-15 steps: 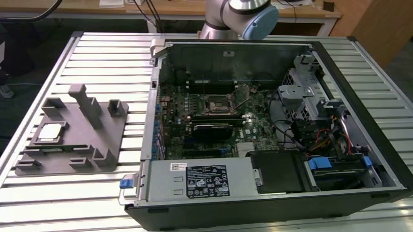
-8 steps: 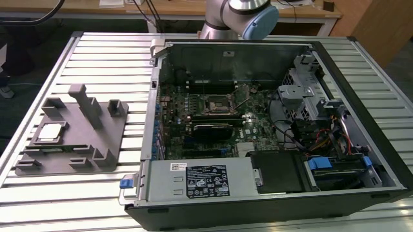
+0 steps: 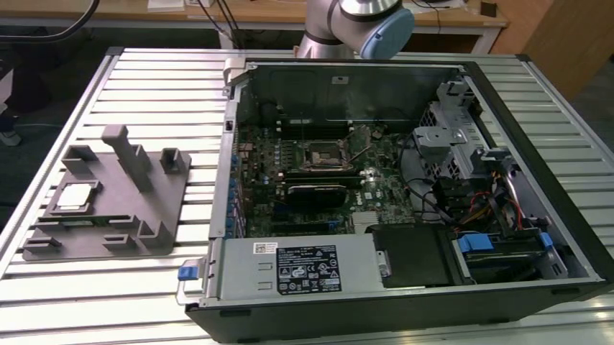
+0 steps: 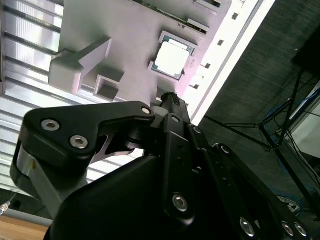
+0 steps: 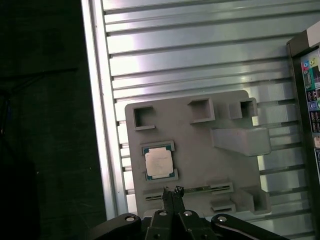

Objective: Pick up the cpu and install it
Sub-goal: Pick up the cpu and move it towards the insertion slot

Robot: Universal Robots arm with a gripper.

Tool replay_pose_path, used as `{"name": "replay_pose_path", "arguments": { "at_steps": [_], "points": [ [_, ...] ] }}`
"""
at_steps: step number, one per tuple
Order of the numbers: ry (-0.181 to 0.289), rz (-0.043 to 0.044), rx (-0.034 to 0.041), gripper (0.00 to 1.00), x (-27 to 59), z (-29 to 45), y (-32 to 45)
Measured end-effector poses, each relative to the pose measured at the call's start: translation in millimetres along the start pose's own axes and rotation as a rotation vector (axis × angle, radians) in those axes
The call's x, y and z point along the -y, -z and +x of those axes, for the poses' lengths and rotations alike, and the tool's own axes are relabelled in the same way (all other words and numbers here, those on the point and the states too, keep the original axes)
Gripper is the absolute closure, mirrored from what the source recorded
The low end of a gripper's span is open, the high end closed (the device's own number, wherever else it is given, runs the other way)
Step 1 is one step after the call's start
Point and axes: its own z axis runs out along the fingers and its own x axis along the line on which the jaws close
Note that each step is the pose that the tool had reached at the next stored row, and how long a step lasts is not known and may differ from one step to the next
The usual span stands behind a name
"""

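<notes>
The cpu, a small silver square chip, lies flat in a recess of the grey tray at the exterior view's left. Both wrist views look down on it from well above: the cpu sits in its pocket on the tray. My gripper hangs in the air over the tray's edge beside the cpu, clear of it. Its black fingers are shut together with nothing between them.
An open computer case lies on the slatted metal table, its motherboard socket exposed near the middle. The arm's base stands behind the case. The tray carries raised grey blocks. The table's edge runs close beside the tray.
</notes>
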Motion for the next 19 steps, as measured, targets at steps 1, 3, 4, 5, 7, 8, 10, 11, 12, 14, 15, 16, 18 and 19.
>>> {"name": "replay_pose_path", "arguments": {
  "at_steps": [1, 3, 4, 5, 7, 8, 10, 11, 12, 14, 15, 16, 18, 19],
  "points": [
    [0.0, 0.0001, -0.0001, 0.89, 0.0, 0.0, -0.6],
    [0.0, 0.0001, -0.0001, 0.89, 0.1, 0.0, -1.7],
    [0.0, 0.0001, -0.0001, 0.89, 0.1, 0.1, -2.3],
    [0.0, 0.0, 0.0, 0.89, 0.1, 0.1, -2.9],
    [0.0, 0.0, 0.0, 0.89, 0.2, 0.1, -4.0],
    [0.0, 0.0, -0.0001, 0.89, 0.2, 0.2, -4.5],
    [0.0, 0.0, -0.0001, 0.89, 0.3, 0.2, -5.6],
    [0.0, 0.0, 0.0, 0.89, 0.3, 0.2, -6.1],
    [0.0, 0.0, 0.0, 0.89, 0.3, 0.2, -6.7],
    [0.0, 0.0, -0.0001, 0.89, 0.4, 0.3, -7.7],
    [0.0, 0.0001, -0.0001, 0.89, 0.4, 0.3, -8.1],
    [0.0, 0.0001, -0.0001, 0.89, 0.4, 0.3, -8.6],
    [0.0, 0.0, -0.0001, 0.89, 0.5, 0.3, -9.4],
    [0.0, 0.0, 0.0, 0.89, 0.5, 0.3, -9.9]
  ]
}}
